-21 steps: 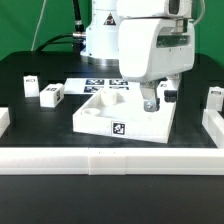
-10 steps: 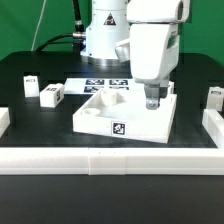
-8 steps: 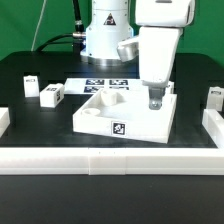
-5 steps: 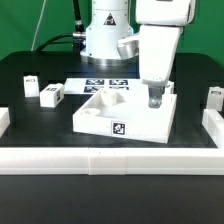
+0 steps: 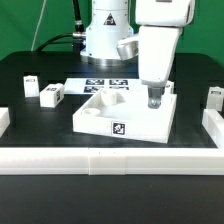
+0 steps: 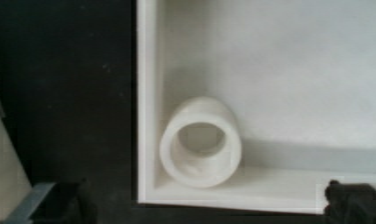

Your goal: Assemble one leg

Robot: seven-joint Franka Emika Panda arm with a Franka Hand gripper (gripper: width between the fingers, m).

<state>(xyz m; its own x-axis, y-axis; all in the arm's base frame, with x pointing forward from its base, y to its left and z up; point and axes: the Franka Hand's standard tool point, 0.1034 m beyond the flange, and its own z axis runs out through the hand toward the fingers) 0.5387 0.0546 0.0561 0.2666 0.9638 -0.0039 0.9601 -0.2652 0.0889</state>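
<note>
white leg (image 5: pixel 214 97) upright, long axis vertical

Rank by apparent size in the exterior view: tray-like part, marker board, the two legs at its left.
1. tray-like part
2. marker board, partly hidden behind it
3. nearer leg and farther leg: alike, distance differs, unranked
</note>
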